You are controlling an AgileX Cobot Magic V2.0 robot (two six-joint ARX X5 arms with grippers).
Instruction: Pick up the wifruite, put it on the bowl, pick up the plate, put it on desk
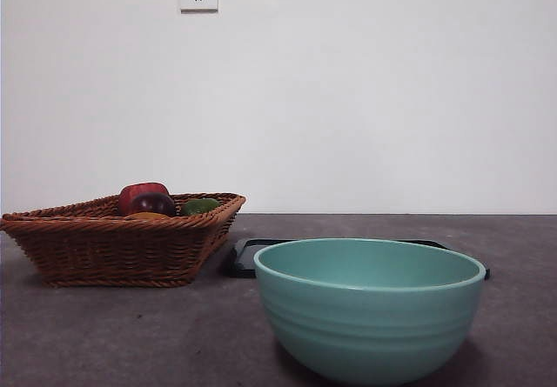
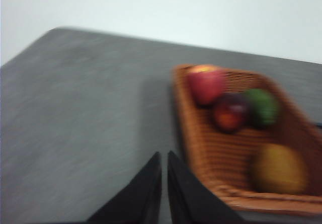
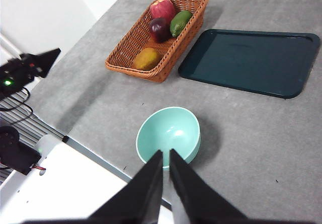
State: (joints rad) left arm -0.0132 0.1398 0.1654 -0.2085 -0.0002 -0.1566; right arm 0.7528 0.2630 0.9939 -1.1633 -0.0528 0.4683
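Observation:
The wifruite, a small orange-brown fruit, lies in a brown wicker basket near its corner. It also shows in the right wrist view, and only its top shows in the front view. The teal-green bowl stands empty on the desk in front; it also shows in the right wrist view. The plate, a dark flat rectangular tray, lies behind the bowl. My left gripper is shut and empty, above the desk just beside the basket. My right gripper is shut and empty, high above the bowl.
The basket also holds a red apple, a dark purple fruit and a green fruit. The table's near edge, with cables and a white surface beyond it, runs close to the bowl. A wall stands behind.

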